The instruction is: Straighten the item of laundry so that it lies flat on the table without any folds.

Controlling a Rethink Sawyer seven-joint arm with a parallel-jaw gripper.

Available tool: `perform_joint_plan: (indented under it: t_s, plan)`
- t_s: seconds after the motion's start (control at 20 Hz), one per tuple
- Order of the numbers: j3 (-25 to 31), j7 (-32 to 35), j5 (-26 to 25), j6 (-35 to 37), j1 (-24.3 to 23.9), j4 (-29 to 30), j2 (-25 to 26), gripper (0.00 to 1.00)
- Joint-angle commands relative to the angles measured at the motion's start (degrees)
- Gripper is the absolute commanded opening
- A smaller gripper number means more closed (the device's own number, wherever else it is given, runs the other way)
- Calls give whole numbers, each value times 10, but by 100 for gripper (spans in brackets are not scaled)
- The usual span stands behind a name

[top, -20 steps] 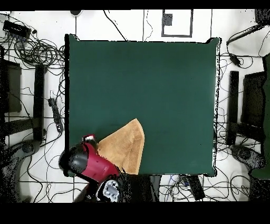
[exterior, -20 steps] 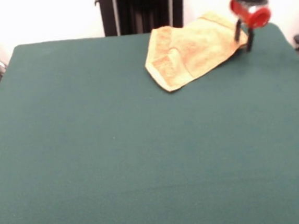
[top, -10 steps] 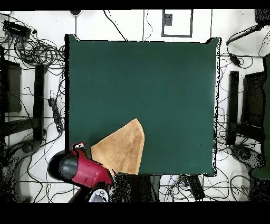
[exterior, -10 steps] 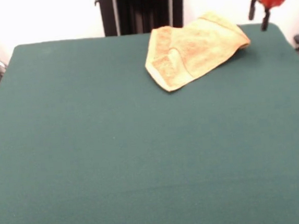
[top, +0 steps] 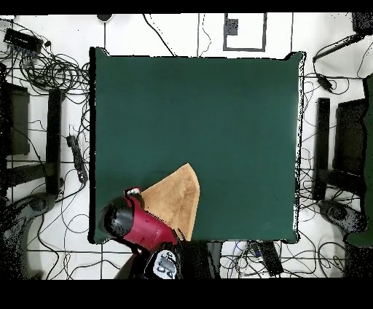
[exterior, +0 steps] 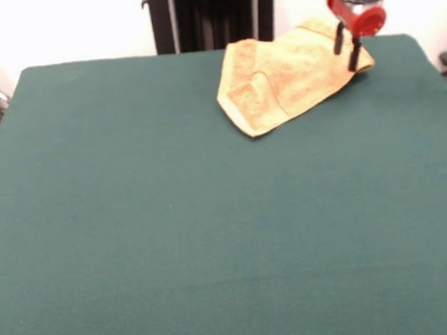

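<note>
The counter [exterior: 173, 219] is big, dark green and almost bare. The towel [exterior: 290, 75] lies up by the far edge, close to the far right corner as the front view shows it. In the overhead view the same towel [top: 175, 204] sits by the bottom edge, near the bottom left corner. The towel has not moved at all in the last second. It is still bunched, with one part folded over another and a flap turned back near the middle, so it is not flat yet. What did change is the arm. A second ago the end effector [exterior: 347, 47] was low by the towel's right end. Then it went up and out toward the counter's corner. Now it has come back in and sits over the towel's right end again, a bit more toward the middle of the towel than the first time. It looks like the arm is lining up for a new grab at that end, so the job seems to be at an early step. The two black fingers [exterior: 338, 40] point down with a small gap between them, so they are apart. They hold nothing. I cannot tell if the tips touch the towel or just hang above it.
</note>
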Motion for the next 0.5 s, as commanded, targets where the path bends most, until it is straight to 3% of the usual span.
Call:
perform_joint_plan:
  t_s: [0.05,0.25,0.5]
  plan:
    - [-15,12,-34,11,-5,-66,-1,100]
    - [-40,7,-59,78,-3,-91,-26,100]
    - [62,84,-39,7,-42,-51,2,100]
